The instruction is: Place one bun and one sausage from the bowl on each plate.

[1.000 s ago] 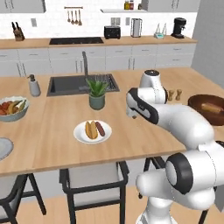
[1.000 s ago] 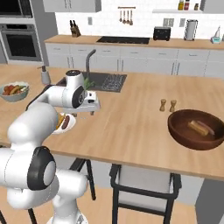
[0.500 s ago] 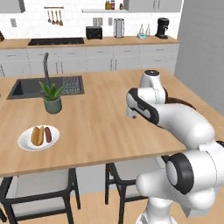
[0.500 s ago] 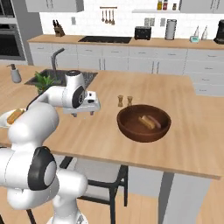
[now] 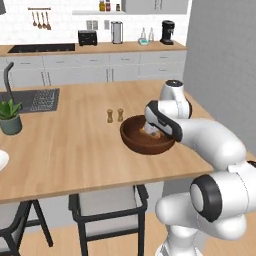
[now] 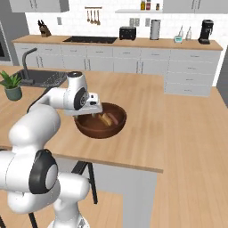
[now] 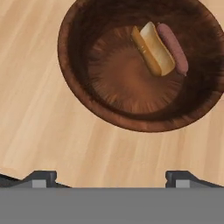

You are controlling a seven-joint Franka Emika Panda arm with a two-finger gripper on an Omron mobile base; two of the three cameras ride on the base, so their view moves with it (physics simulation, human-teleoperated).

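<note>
**Now over the bowl, jaws wide and empty**

Inside the dark wooden bowl [image 7: 140, 65] lie one bun [image 7: 153, 48] and one sausage [image 7: 173, 41], side by side and touching, both set against the far slope of the bowl as the hand view shows it. The bun is the paler and thicker of the two; the sausage lies along its outer flank, nearer the rim. The rest of the bowl's floor is bare wood.

The bowl [image 5: 147, 135] stands on the light wooden counter [image 5: 70, 145], near the counter's front edge. The gripper [image 7: 111, 177] hangs above the near side of the bowl, its two finger tips spread far apart with nothing between them; it touches neither bun nor sausage. In the right base view the gripper [image 6: 91, 113] sits just over the bowl's left rim.

Just beyond the bowl in the left base view stand two small shakers [image 5: 114, 115], close together. Farther left a potted plant [image 5: 10, 116] stands by the sink [image 5: 30, 100], and the edge of a white plate [image 5: 2, 160] shows at the picture's left border.
</note>
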